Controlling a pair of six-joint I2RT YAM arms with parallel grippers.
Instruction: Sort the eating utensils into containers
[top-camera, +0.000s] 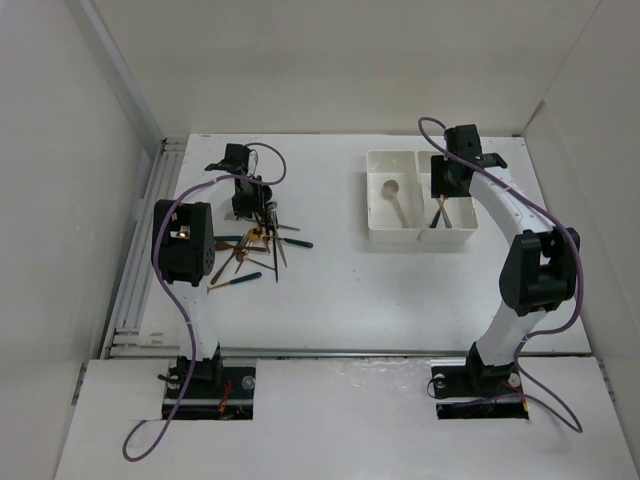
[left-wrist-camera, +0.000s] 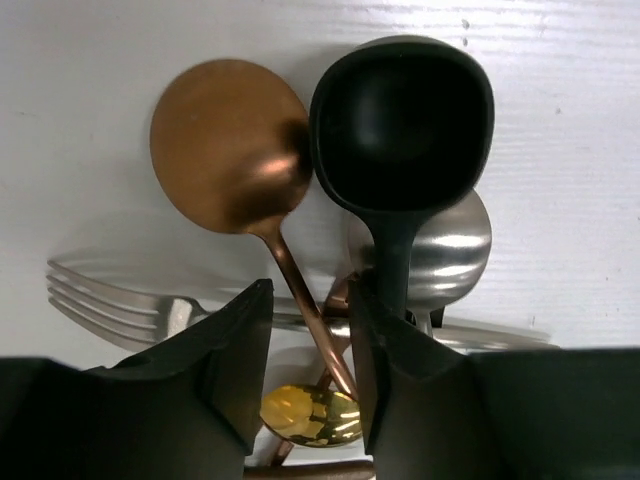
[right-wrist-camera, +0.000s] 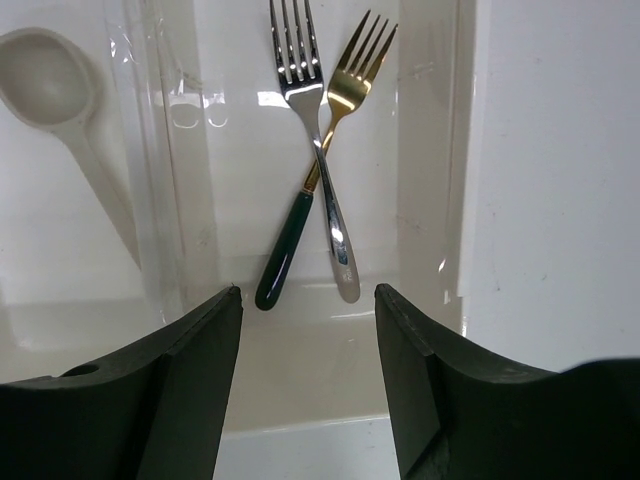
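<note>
Above the fork bin (top-camera: 450, 237), right end effector (right-wrist-camera: 308, 295) points downward, jaws apart.

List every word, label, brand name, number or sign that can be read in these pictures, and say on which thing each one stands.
No text can be read in any view.
Copper spoon, black spoon, silver fork, gold fork, white spoon, containers: no marking visible.
Left arm base and right arm base: small coloured spots, too small to read.
</note>
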